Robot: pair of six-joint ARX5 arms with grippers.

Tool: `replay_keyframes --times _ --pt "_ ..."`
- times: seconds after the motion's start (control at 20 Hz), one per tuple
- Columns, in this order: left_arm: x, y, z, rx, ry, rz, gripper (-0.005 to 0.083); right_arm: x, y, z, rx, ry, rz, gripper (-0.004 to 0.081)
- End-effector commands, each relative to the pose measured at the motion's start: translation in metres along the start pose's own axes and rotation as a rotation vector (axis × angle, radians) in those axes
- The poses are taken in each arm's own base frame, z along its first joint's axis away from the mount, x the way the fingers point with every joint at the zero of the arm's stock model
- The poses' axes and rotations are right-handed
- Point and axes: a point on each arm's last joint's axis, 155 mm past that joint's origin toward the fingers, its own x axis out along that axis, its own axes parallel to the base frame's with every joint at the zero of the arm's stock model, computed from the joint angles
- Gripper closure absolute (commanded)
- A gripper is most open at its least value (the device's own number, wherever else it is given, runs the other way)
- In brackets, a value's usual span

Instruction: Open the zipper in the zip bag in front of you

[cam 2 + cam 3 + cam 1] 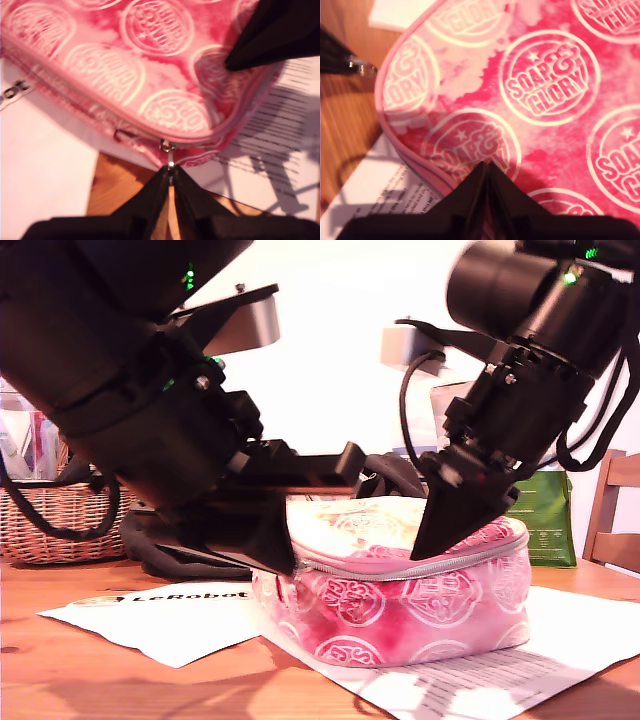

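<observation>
My first gripper (170, 172) has its fingers closed on the zipper (168, 146) pull at their tips. My second gripper (486, 172), fingers together, presses the zip bag (400, 590) down. Zipper partly open; pulling remains.

- Wooden worktop (60, 680) across the bottom of the exterior view.
- White printed sheets (170, 620) flat on it, lower centre.
- Pink zip bag (400, 610) atop the sheets.
- Wicker basket (55, 525) at left edge.
- Green pouch (545, 520) at right.
</observation>
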Motion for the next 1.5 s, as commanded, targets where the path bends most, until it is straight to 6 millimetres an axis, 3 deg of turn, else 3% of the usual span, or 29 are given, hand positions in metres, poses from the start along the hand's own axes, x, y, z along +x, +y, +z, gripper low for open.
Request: replay_keyframes --times 0.0,0.2,0.55,0.7,0.85,0.95,1.3,1.45 --pt "-0.004 -0.013 0.003 0.003 -0.024 -0.063 0.0797 0.003 0.018 -0.037 -0.028 0.105 0.026 0.0781" --pt "-0.007 -0.032 0.017 -0.001 -0.062 -0.156 0.0797 -0.031 0.013 -0.025 -0.097 0.05 -0.018 0.078" --pt "-0.011 -0.047 0.035 0.022 -0.092 -0.22 0.0797 -0.063 0.037 -0.006 -0.258 -0.009 -0.027 0.0753" --pt "-0.011 -0.049 0.034 0.026 -0.088 -0.229 0.0797 -0.064 0.053 0.003 -0.388 -0.025 -0.014 0.0586" --pt "-0.011 -0.05 0.034 0.028 -0.087 -0.234 0.0797 -0.063 0.05 0.009 -0.494 -0.028 -0.047 0.0557" --pt "-0.011 -0.051 0.034 0.028 -0.086 -0.241 0.0797 -0.061 0.049 0.005 -0.545 -0.007 -0.047 0.0464" --pt "-0.015 -0.062 0.04 0.02 -0.102 -0.299 0.0797 -0.044 0.047 -0.001 -0.616 0.041 -0.04 0.0455" --pt "-0.017 -0.067 0.045 0.018 -0.113 -0.323 0.0797 -0.039 0.038 0.002 -0.626 0.049 -0.081 0.0516"
